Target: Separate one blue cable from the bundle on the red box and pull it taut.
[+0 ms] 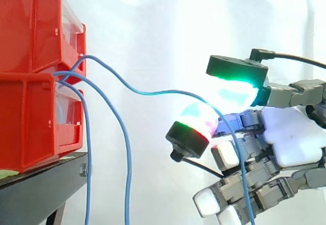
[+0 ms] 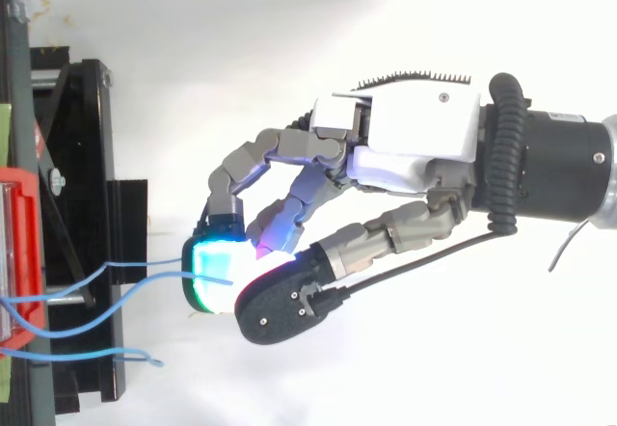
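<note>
Two stacked red bins [image 1: 30, 82] stand at the left on a black stand [image 1: 41, 189]. Blue cables come out between them. One blue cable [image 1: 127, 86] runs right in a shallow sag into my hand [image 1: 295, 133]. There it passes between a green-glowing fingertip [image 1: 237, 80] and a red-and-cyan one [image 1: 196, 123], which pinch it. Its loose end drapes down over the lower fingers. In the top view the same cable [image 2: 145, 272] reaches the cyan pad [image 2: 214, 272] of my hand [image 2: 415, 137], well off the stand. Two other blue cables [image 1: 125, 148] hang straight down beside the bins.
A white curtain backs the scene. The black stand's frame [image 2: 87, 156] lies along the left edge of the top view, with the red bin's rim [image 2: 19, 243] at the far left. The arm's black wrist [image 2: 559, 166] enters from the right.
</note>
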